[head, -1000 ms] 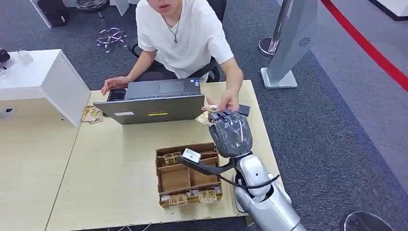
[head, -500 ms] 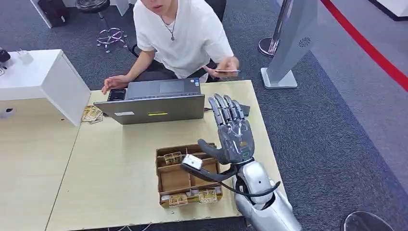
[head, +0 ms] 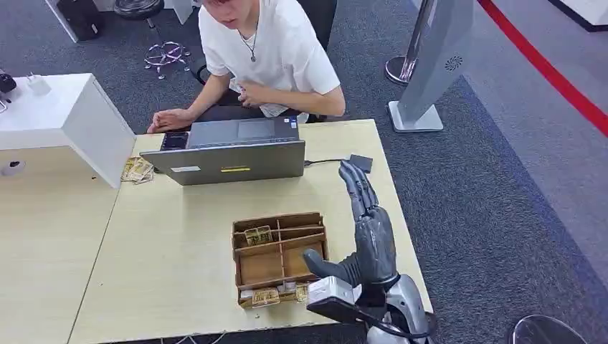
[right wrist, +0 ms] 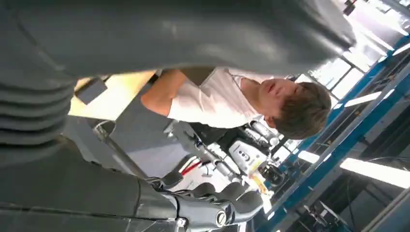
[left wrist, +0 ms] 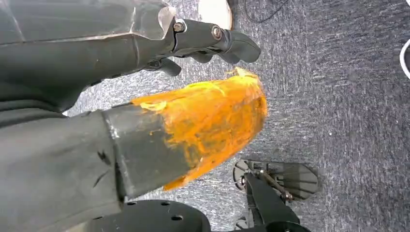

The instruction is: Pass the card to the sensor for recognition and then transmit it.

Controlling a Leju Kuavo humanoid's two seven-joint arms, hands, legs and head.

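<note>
My right hand (head: 367, 228) hovers over the table's right side with its fingers stretched out flat and nothing in it. In the right wrist view its dark fingers (right wrist: 203, 205) are spread, with the person (right wrist: 217, 101) beyond them. The small black sensor (head: 361, 163) lies on the table just past the fingertips, wired to the laptop (head: 229, 152). The person (head: 265, 50) sits behind the laptop, one hand drawn in to the chest; I cannot make out the card there. My left hand (left wrist: 159, 101) hangs over the floor, orange-covered thumb and dark fingers (left wrist: 212, 36) apart, holding nothing.
A brown compartment box (head: 276, 223) with cards (head: 258, 235) stands to the left of my right hand. Loose cards (head: 136, 170) lie by a white cabinet (head: 64, 118). A grey stand (head: 430, 64) rises behind the table's (head: 179, 236) right corner.
The person took the card from my right hand and drew it back to the body. My right hand opened and pulled back from the sensor toward the table's front edge.
</note>
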